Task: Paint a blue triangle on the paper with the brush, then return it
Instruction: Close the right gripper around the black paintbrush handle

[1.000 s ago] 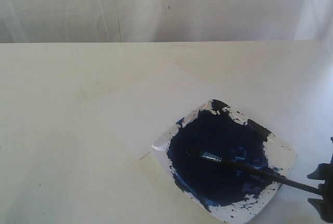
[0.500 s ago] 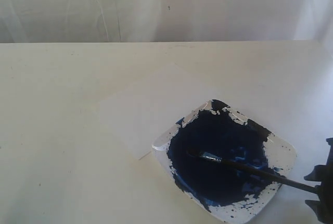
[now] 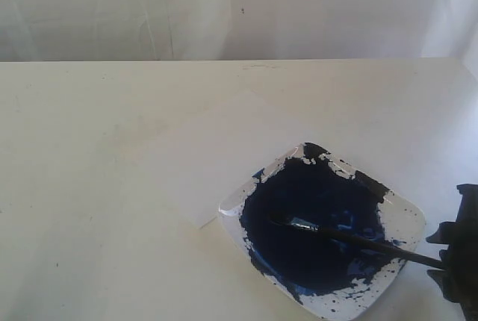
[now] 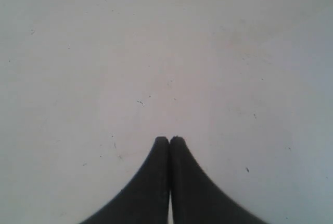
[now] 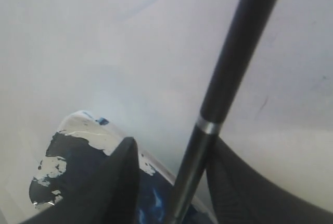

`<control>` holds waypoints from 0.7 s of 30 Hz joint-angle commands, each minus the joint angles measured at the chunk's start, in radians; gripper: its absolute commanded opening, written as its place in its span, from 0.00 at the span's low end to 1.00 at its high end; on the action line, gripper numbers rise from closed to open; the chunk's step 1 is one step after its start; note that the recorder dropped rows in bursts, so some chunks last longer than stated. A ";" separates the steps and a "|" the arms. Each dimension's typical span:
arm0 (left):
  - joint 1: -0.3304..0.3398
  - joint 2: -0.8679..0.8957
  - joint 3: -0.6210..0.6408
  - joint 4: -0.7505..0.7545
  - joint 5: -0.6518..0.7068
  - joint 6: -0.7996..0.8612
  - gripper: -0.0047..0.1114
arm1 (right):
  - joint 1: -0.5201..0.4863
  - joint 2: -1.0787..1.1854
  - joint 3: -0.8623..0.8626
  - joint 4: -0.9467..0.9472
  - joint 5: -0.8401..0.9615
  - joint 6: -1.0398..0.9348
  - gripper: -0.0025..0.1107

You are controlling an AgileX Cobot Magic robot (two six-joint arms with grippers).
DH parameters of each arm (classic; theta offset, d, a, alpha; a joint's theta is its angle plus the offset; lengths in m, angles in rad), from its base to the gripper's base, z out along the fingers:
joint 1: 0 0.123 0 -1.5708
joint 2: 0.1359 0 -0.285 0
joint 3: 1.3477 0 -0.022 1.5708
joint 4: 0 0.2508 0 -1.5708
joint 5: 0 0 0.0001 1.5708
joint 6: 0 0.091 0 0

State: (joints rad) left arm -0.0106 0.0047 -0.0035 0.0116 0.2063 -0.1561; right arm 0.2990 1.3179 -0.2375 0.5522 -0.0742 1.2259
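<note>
Jaws, right: we found the right jaws spread on either side of the brush (image 5: 229,62) handle. A gap showed on one side, so we judged it not yet pinched.
Jaws, left: the left jaws were pressed together, holding nothing, over bare desk (image 4: 78,52). We could not place them against the dish (image 3: 407,220).
Brush: it lay across the dish with its bristles sunk in the dark paint pool (image 3: 299,261). The handle slanted out over the rim to the right jaws.
Paper: the paper (image 3: 216,157) lay flat on the desk, one corner just beside the dish on the side away from the right jaws.
Blue triangle: we saw no blue triangle on the paper.
Handling: we judged the brush light, stiff and thin, with a round glossy handle that might roll or twist in a pinch. The loaded tip would likely drip.
Hold: we would grip the black handle outside the dish rim, near the silver band (image 5: 208,126) and clear of the wet paint.
Care: the dish looked light, so we would lift the brush straight up from it.
</note>
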 commanded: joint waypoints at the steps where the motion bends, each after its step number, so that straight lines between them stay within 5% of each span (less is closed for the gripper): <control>1: -0.020 -0.005 0.004 -0.002 -0.004 -0.001 0.04 | 0.003 0.001 -0.004 -0.003 0.001 0.000 0.37; 21: -0.021 -0.005 0.004 -0.002 -0.004 -0.001 0.04 | 0.003 0.001 0.005 -0.003 0.014 0.008 0.37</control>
State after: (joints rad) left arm -0.0251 0.0047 -0.0035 0.0116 0.2063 -0.1561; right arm 0.2990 1.3179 -0.2375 0.5522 -0.0624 1.2296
